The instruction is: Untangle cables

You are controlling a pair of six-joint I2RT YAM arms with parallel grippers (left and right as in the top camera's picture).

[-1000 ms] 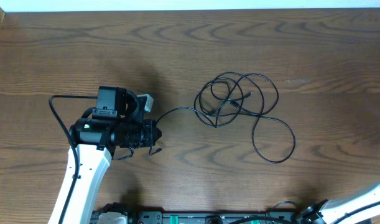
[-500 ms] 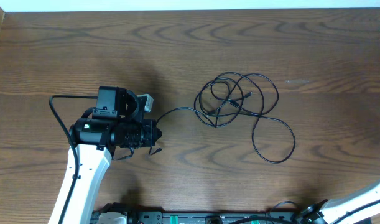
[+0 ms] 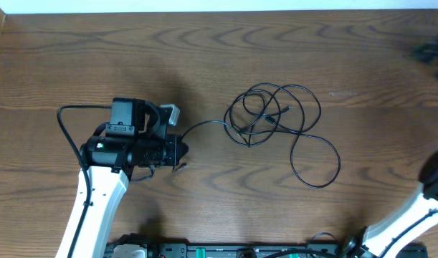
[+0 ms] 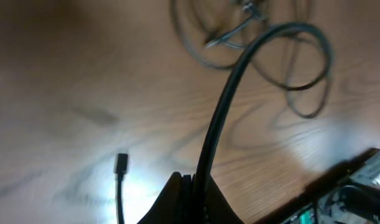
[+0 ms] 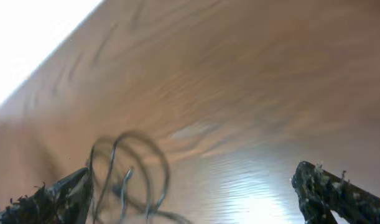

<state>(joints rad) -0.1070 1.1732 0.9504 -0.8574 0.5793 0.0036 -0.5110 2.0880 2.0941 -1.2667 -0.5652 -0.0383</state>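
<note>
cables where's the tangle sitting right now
In the overhead view the cables lie looped on the table, right of centre. One strand runs left into the left gripper, which is shut on it.

Brown wood-grain table [image 3: 204, 43] under bright light

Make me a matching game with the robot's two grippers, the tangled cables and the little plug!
Things:
1 left gripper
2 right gripper
3 cables
4 little plug

Clues:
A looped together in a pile
B fingers wide apart
C near the left fingers, away from the pile
D shut on a black cable

Pairs: 1-D, 2-B, 3-A, 4-C
</note>
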